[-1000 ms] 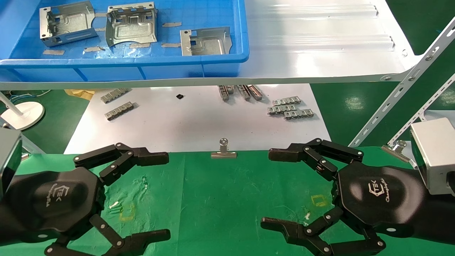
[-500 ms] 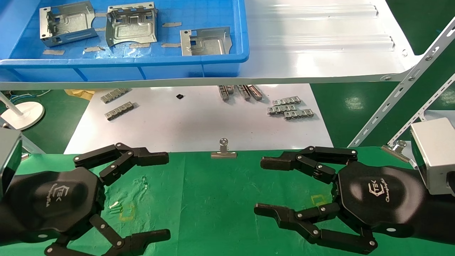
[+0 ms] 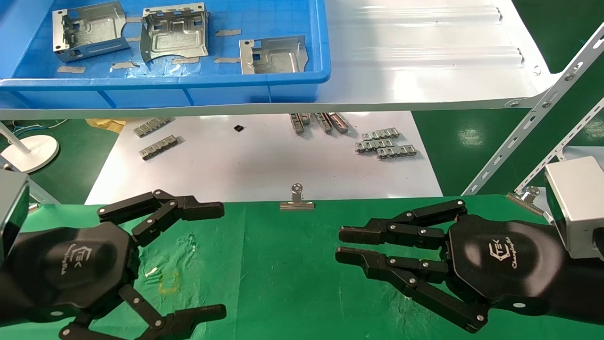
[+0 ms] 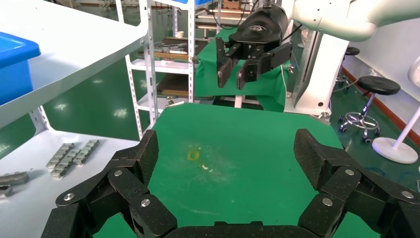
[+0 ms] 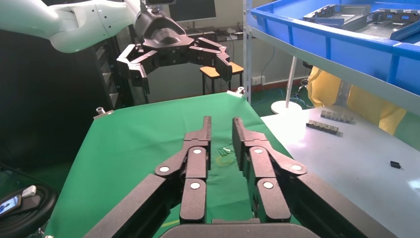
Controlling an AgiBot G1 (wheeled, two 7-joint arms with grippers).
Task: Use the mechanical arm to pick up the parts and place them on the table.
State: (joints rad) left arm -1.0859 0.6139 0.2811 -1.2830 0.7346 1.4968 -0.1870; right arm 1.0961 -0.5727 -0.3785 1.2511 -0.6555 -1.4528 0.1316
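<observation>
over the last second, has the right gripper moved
Yes. The right gripper has closed its fingers almost together, empty, over the green table. Its palm has stayed in place relative to the binder clip. The left gripper is unchanged and open.

Blue bin (image 3: 302,80) on white shelf (image 3: 424,61)

Three shiny silver stamped sheet-metal brackets with bent-up side walls and cutouts, lying apart in a row: one (image 3: 88,31) at the left, one (image 3: 174,32) in the middle, tilted, one (image 3: 273,55) at the right. Broad table of wrinkled bright green cloth (image 3: 292,264) lower down, bearing none.
</observation>
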